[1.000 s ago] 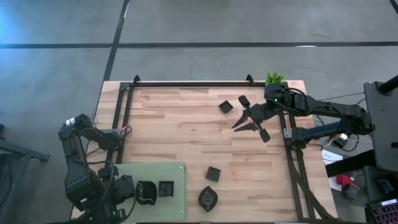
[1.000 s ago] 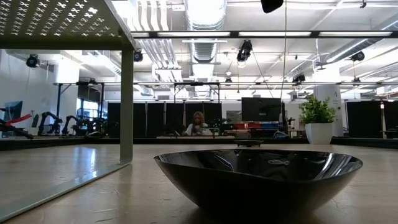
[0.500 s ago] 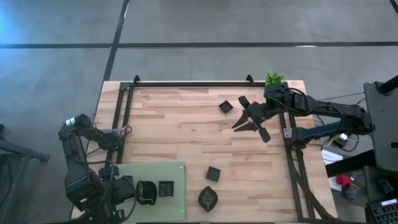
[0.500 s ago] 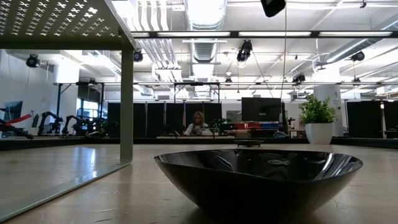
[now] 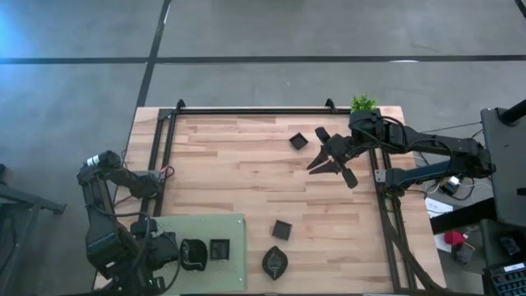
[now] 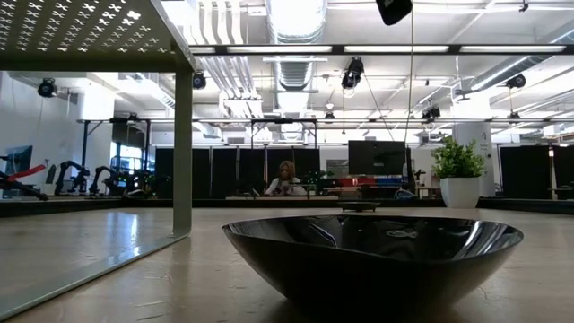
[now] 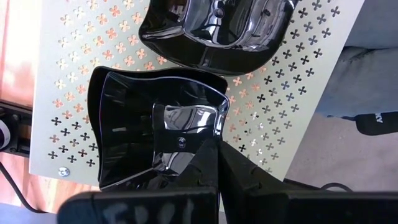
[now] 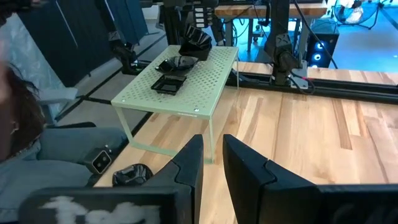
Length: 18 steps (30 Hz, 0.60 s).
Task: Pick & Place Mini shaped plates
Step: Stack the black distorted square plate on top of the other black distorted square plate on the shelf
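Three black mini plates lie on the wood: a square one (image 5: 297,141), another square one (image 5: 283,229) and a leaf-like one (image 5: 274,261), which fills the low view (image 6: 372,256). More stand on the raised light green perforated mat (image 5: 205,226): a lobed one (image 5: 193,253), a square one (image 5: 219,248) and a wavy-rimmed square plate (image 7: 137,130) under my left gripper (image 7: 217,142). That gripper is shut at this plate's rim. My right gripper (image 5: 319,163) hovers just right of the far square plate, its fingers a narrow gap apart (image 8: 212,140) with nothing between them. My left gripper has its shut fingertips at the wavy square plate's rim (image 7: 222,127), on the side facing the table's near edge, coming from above. The fingers hide the exact spot. I cannot tell whether the plate rests on the mat or is lifted a little.
A small green potted plant (image 5: 362,104) stands at the far right corner, behind my right arm. Black rails (image 5: 246,109) frame the table's left, far and right sides. The mat is a shelf on legs (image 8: 211,140) at the near left. Bare wood lies in the middle.
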{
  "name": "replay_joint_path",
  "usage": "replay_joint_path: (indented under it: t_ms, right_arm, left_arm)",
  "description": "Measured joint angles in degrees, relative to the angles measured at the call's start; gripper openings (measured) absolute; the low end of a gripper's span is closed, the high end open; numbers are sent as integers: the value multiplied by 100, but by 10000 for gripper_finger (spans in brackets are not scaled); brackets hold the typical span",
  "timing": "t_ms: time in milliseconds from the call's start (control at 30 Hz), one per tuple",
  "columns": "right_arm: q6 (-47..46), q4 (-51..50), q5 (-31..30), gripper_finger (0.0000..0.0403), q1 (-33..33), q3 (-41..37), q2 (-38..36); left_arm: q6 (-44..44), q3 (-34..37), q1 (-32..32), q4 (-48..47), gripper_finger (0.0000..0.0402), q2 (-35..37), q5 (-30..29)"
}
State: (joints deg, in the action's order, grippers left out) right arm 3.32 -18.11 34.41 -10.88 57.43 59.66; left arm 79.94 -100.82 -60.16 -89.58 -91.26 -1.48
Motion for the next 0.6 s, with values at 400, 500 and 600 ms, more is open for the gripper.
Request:
replay_joint_path:
  t_ms: [400, 500, 600]
  right_arm:
    - [4, -2, 0, 57, -2, 0, 0]
    - [4, -2, 0, 57, 1, 0, 0]
    - [-15, -2, -1, 57, 0, 0, 0]
  left_arm:
    - [48, 2, 0, 6, 0, 0, 0]
    - [74, 2, 0, 66, 0, 0, 0]
    - [121, 2, 0, 63, 0, 0, 0]
